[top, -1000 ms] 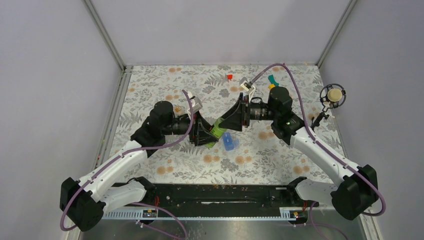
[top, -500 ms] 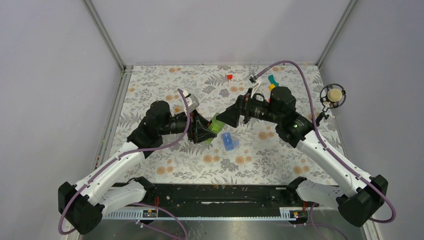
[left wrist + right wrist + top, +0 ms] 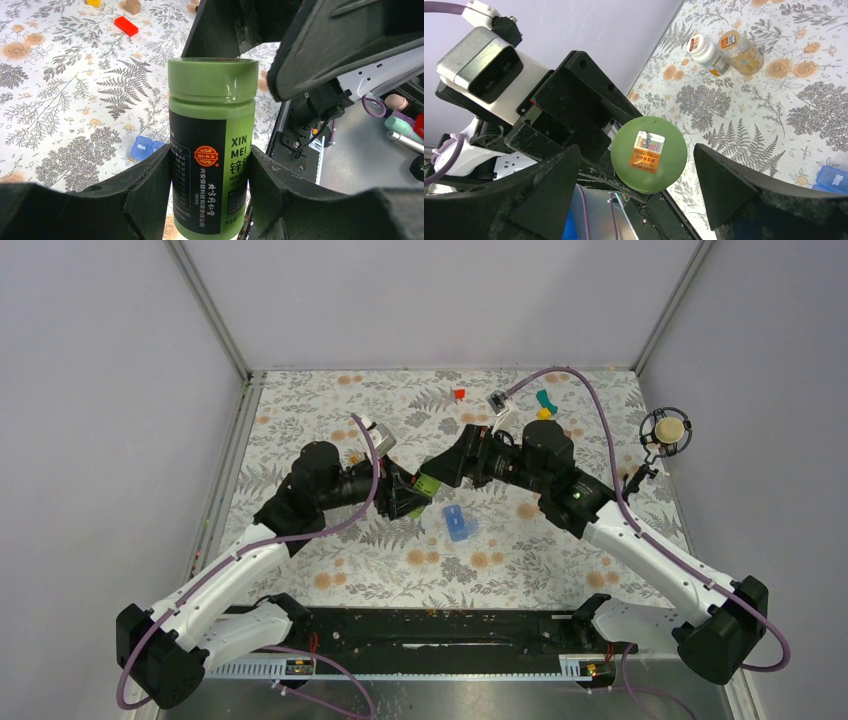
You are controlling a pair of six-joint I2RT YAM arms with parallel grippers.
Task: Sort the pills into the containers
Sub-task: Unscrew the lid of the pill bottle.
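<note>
A green pill bottle (image 3: 430,483) with a black label is held in the air over the middle of the table, tilted. My left gripper (image 3: 405,495) is shut on its body (image 3: 212,150), one finger on each side. My right gripper (image 3: 452,465) is open and faces the bottle's green cap (image 3: 649,154), with its fingers (image 3: 549,185) spread wide to either side and not touching it. The blue translucent pill box (image 3: 458,523) lies on the table just below the bottle. It also shows in the left wrist view (image 3: 145,148) and at the right wrist view's edge (image 3: 831,177).
A white bottle (image 3: 706,54) and an amber bottle (image 3: 741,50) lie side by side on the floral mat. A red block (image 3: 459,394), a teal piece (image 3: 544,399) and a yellow piece (image 3: 543,413) sit at the back. A microphone (image 3: 666,430) stands at the right edge.
The right gripper has moved a little back. The left gripper has shifted the bottle slightly back, still holding it.
</note>
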